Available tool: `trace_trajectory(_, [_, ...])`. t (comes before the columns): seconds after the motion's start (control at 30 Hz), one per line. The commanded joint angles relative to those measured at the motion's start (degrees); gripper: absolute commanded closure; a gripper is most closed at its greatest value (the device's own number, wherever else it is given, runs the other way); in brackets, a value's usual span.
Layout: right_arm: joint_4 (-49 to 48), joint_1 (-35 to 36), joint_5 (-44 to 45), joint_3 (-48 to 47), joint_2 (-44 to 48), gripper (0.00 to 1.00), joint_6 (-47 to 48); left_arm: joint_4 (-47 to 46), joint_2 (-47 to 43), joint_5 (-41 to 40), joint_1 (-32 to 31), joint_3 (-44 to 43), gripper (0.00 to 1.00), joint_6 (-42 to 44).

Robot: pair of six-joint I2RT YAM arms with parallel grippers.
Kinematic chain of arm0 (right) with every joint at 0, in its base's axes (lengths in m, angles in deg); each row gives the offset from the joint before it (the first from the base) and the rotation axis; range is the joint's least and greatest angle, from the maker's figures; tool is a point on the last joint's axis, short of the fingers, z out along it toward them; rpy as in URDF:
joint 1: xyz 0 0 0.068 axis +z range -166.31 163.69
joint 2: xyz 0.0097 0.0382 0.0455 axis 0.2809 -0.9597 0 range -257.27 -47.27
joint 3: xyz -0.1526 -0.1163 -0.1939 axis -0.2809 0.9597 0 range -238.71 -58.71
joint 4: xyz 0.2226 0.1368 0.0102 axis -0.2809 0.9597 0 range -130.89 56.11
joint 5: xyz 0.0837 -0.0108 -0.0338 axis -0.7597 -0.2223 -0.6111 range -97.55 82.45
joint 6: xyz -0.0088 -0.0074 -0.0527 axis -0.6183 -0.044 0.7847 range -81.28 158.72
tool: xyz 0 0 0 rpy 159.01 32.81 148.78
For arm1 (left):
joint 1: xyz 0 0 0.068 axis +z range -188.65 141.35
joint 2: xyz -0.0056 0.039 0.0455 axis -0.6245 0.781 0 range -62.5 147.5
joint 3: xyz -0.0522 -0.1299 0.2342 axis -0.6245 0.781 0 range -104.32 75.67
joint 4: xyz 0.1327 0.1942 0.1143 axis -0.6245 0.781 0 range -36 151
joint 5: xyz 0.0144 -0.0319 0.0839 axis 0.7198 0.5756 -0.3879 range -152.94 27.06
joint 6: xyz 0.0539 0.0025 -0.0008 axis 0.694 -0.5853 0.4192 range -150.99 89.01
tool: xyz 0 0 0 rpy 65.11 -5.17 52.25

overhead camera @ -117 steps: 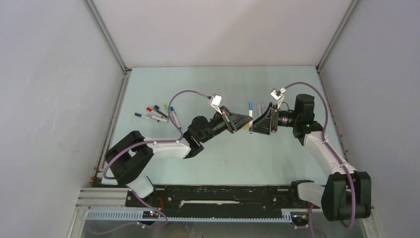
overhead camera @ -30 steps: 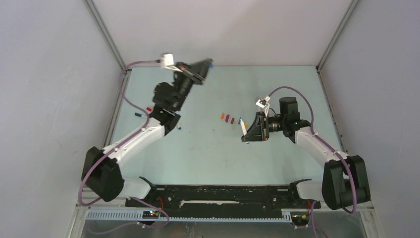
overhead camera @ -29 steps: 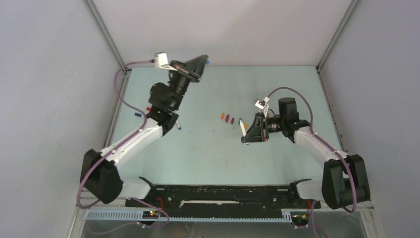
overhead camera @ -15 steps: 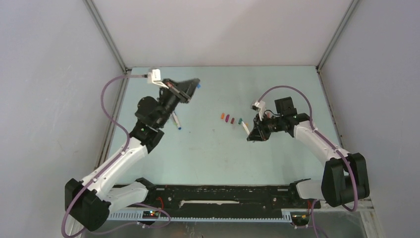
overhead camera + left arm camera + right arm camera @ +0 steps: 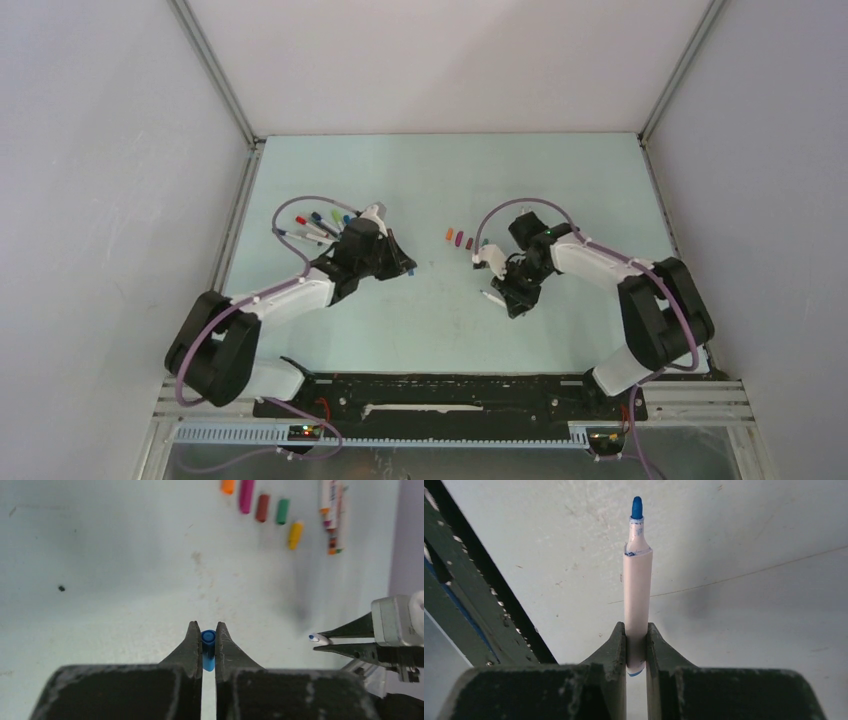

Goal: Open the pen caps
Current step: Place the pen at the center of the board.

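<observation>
Clamped hard on a blue cap (image 5: 208, 652) with the left gripper (image 5: 208, 626), jaws almost together, the cap lying along the fingers with its open end about level with the tips. Clamped likewise on a white pen (image 5: 637, 590) with the right gripper (image 5: 636, 627), jaws narrowly apart round the barrel's tail end, bare blue tip (image 5: 637, 507) pointing away from the fingers.

Stretched low over the table (image 5: 560, 180) with both arms: left forearm angled forward and to the right, right arm folded at the elbow with its wrist turned leftward. Facing each other across a gap, not touching.

Ahead of the left gripper, on the table, a row of loose caps (image 5: 262, 507): orange, magenta, dark red, green, yellow. Just right of that row, uncapped pens (image 5: 332, 515) side by side. Left of the left gripper, beyond its wrist, a cluster of capped pens (image 5: 315, 225).
</observation>
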Motion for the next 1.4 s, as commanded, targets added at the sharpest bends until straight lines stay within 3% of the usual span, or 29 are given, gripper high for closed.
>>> trace_trajectory(0.0, [1.5, 3.7, 6.8, -2.8, -3.9, 0.96, -0.4, 2.5, 5.4, -1.7, -1.2, -3.2, 0.96, 1.5])
trace_trajectory(0.4, [-2.2, 10.4, 11.4, -2.8, -8.7, 0.88, -5.1, 7.5, 15.9, -7.7, -1.8, -8.1, 0.84, -0.3])
trace_trajectory(0.67, [-2.1, 11.8, 12.3, -3.0, -10.2, 0.78, -5.4, 8.3, 17.1, -7.9, -1.9, -8.3, 0.74, -1.0])
trace_trajectory(0.93, [-2.2, 12.0, 13.0, -3.2, -10.4, 0.71, -5.9, 8.5, 16.3, -7.5, -1.9, -8.4, 0.71, -0.8])
trace_trajectory(1.1, [-2.1, 11.9, 13.0, -3.2, -10.1, 0.68, -5.9, 7.8, 11.5, -8.0, -1.8, -7.0, 0.68, -0.8])
trace_trajectory(1.37, [2.1, 11.1, 7.1, -5.6, -5.0, 0.57, -3.7, 6.8, -9.0, -17.4, -1.8, -1.5, 0.44, 3.6])
